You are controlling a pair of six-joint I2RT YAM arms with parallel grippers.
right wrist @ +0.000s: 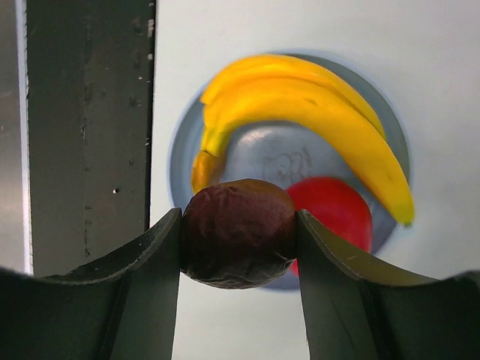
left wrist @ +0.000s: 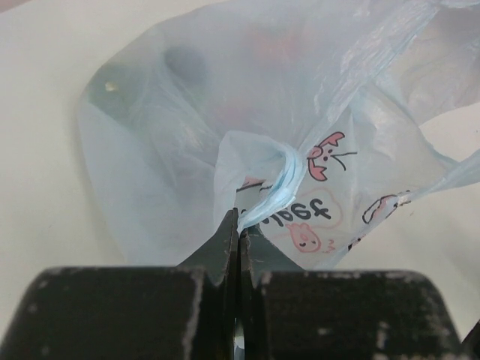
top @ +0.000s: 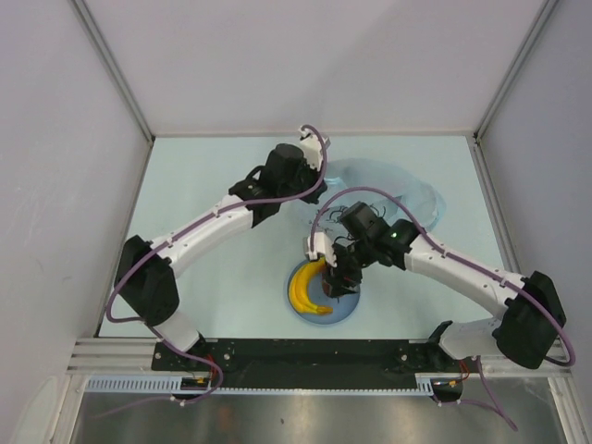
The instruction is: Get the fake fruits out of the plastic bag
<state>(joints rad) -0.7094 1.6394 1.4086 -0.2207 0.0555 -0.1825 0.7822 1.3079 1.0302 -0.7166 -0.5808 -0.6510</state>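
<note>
My right gripper (right wrist: 238, 225) is shut on a dark purple round fruit (right wrist: 238, 232) and holds it above the round blue plate (right wrist: 178, 150). A yellow banana (right wrist: 300, 112) and a red fruit (right wrist: 337, 210) lie on that plate; the banana also shows in the top view (top: 305, 289). My left gripper (left wrist: 240, 225) is shut on a bunched fold of the light-blue plastic bag (left wrist: 247, 97), which lies at the back of the table (top: 388, 190). Dark rounded shapes show through the bag's film.
The plate (top: 350, 313) sits near the table's front middle, just ahead of the black base rail (top: 314, 356). White walls close in the table at the back and both sides. The right arm reaches over the plate.
</note>
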